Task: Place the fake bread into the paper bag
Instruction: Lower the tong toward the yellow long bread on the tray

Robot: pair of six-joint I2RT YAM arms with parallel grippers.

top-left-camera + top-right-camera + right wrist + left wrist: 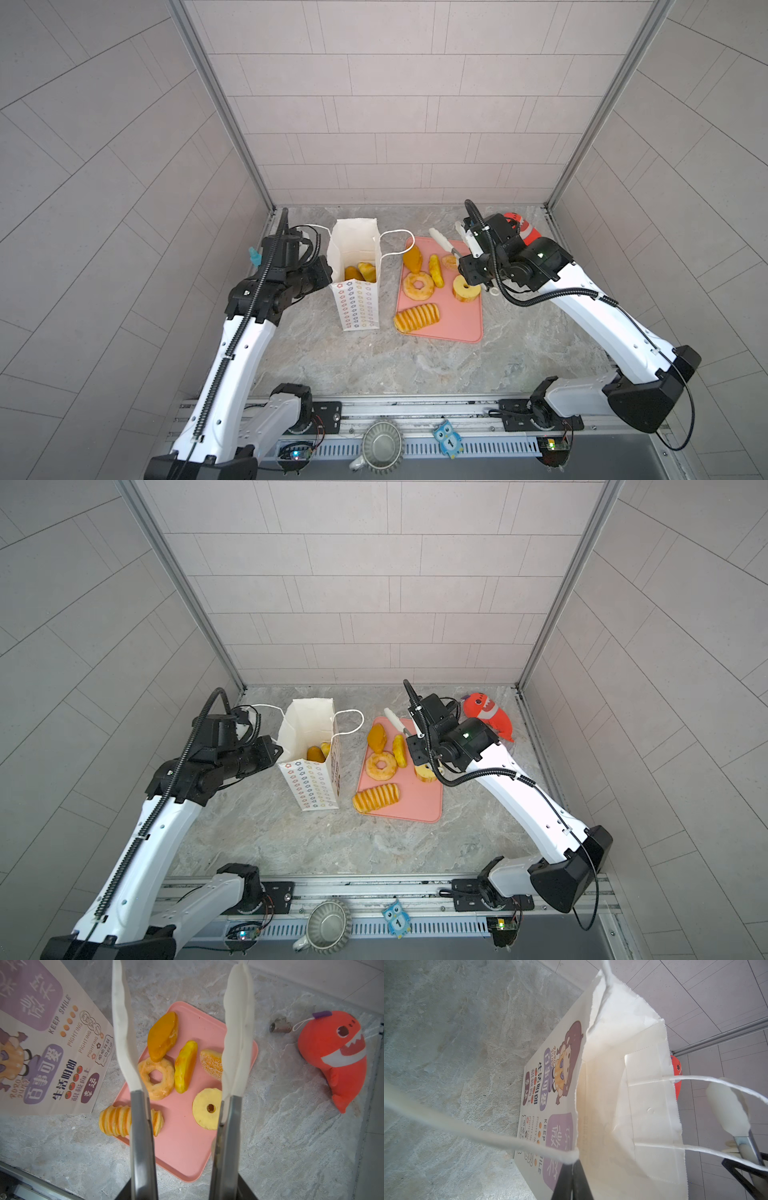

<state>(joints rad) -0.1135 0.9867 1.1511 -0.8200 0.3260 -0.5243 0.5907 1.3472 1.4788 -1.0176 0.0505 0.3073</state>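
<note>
Pinches bag (357, 307) rim with left gripper (572, 1176), clenched tight. Stands bag upright on table (374, 365), just left of tray (457, 324). Hangs right gripper (179, 991) above tray, fingers (124, 1043) spread apart, grasping nothing. Shows six bread (417, 286) pieces on tray, ridged one overhanging near edge; at least two more down inside bag.
</note>
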